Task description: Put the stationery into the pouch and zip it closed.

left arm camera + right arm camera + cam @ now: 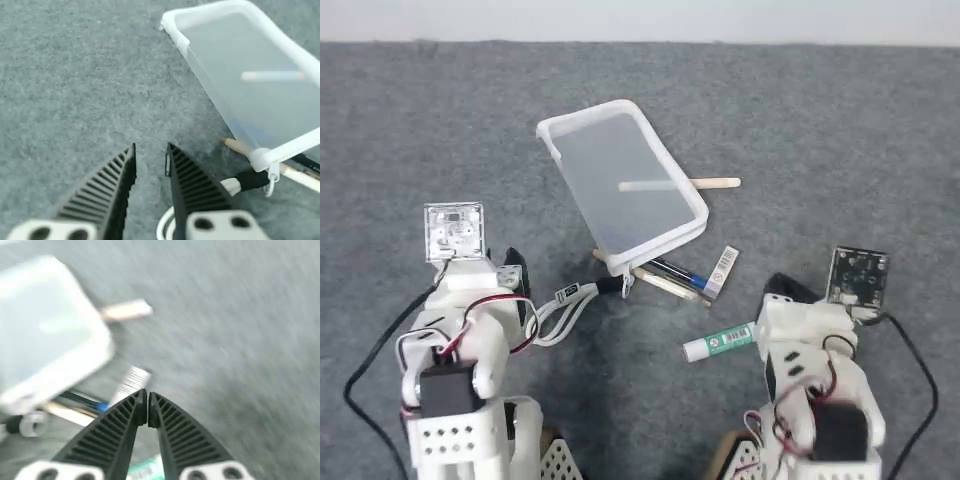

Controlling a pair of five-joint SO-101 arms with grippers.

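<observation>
Left gripper (151, 148) stands parted, holding nothing. Right gripper (147, 396) is clenched shut, empty. Glue stick (720, 341) lies crosswise on the grey mat (840, 150) beside the right arm, white cap pointing left. Beyond, the pouch (672, 160) lies diagonally, its near end over the pens (672, 274).

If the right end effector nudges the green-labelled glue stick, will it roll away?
The glue stick is a round tube lying on its side, so it will probably roll if pushed across its length. The fuzzy grey mat may slow that. Its smooth body looks rigid, perhaps slippery when pinched.
</observation>
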